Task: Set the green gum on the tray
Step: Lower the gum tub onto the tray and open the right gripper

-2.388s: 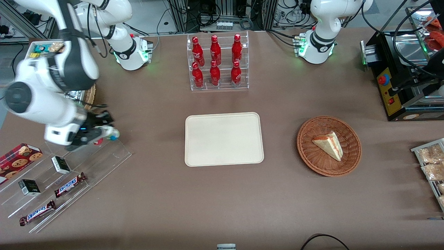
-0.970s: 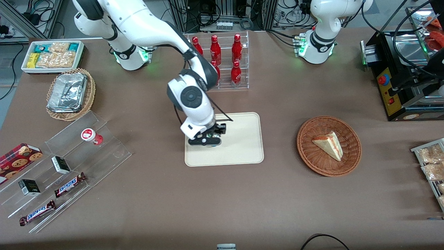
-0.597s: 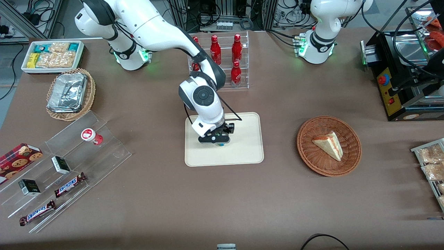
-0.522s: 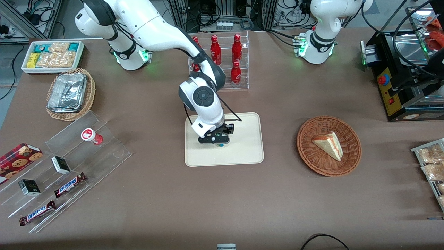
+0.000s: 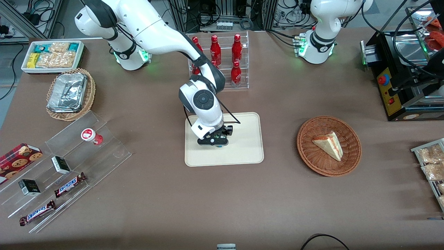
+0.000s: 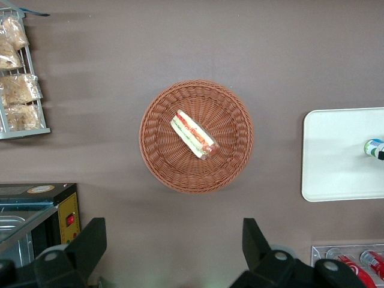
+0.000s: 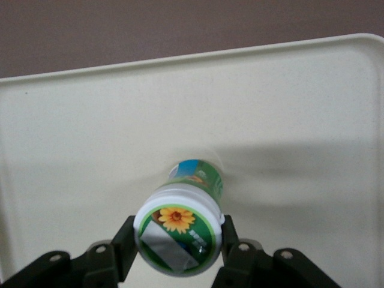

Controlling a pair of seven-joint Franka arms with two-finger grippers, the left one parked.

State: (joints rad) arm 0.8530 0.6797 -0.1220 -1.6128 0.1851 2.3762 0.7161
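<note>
Tray (image 5: 242, 152): cream, rectangular, rounded corners, low rim; flat on the brown table near its middle. Bare tabletop borders it all round.

Green gum (image 7: 179, 233): upright on the tray's surface, white lid uppermost, green-blue label below. It stands inside the tray, well clear of the rim seen in the right wrist view; open cream floor surrounds its base. From the front only a sliver (image 5: 219, 146) shows under the arm.

Gripper (image 7: 178, 246): directly above the tray, black fingers (image 7: 123, 246) pressed against either side of the gum's lid, grasping it.

Cola rack (image 5: 236, 74): clear stand of red bottles, farther from the front camera than the tray, a strip of bare table between.

Wicker basket (image 5: 350, 163): holds a sandwich wedge (image 5: 328, 145); toward the parked arm's end, well apart from the tray.

Red-lidded bottle (image 5: 89, 135): on the clear stepped stand (image 5: 104, 159) toward the working arm's end, well apart from the tray.
</note>
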